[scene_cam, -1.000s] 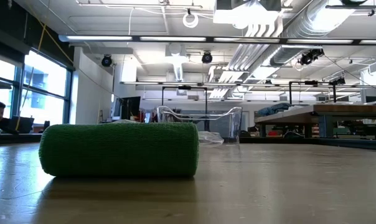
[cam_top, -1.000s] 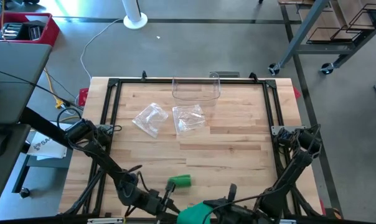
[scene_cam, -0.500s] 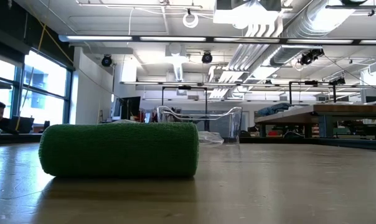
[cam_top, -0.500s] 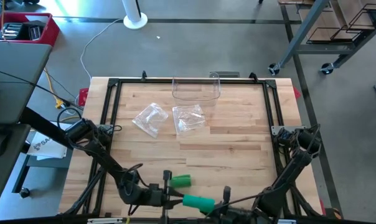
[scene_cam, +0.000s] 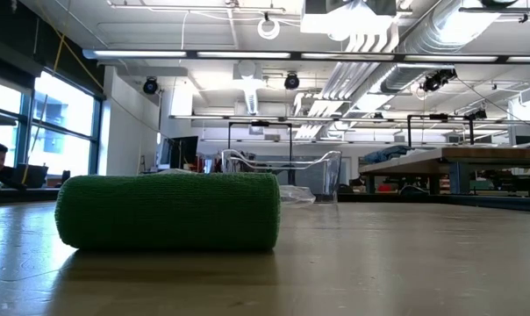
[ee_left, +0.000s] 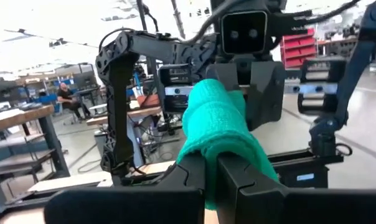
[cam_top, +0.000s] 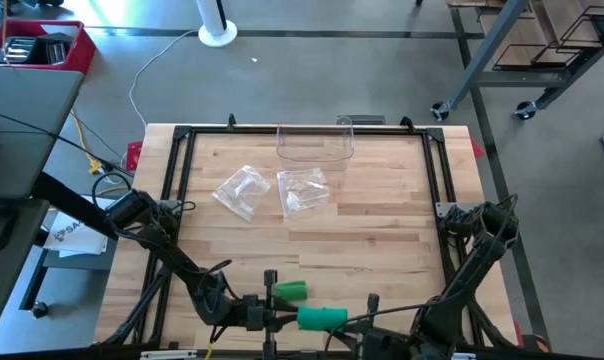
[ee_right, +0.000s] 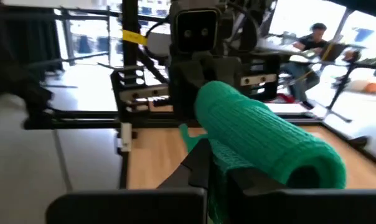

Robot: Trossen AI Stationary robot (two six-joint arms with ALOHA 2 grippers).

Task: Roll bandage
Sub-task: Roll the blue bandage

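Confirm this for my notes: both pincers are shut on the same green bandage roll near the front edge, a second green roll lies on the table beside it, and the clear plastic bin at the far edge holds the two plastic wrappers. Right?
Not quite: the high view shows the two plastic wrappers lying on the table in front of the clear plastic bin, not inside it. The rest holds: the left pincer and right pincer are both shut on one green bandage roll, and a second green roll lies beside it.

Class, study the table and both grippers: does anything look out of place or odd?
Little stands out. Both grippers, left and right, are shut on one green bandage roll, held between them above the table's near edge. A second green bandage roll lies on the wooden table. Two crumpled clear wrappers lie loose beside the clear container.
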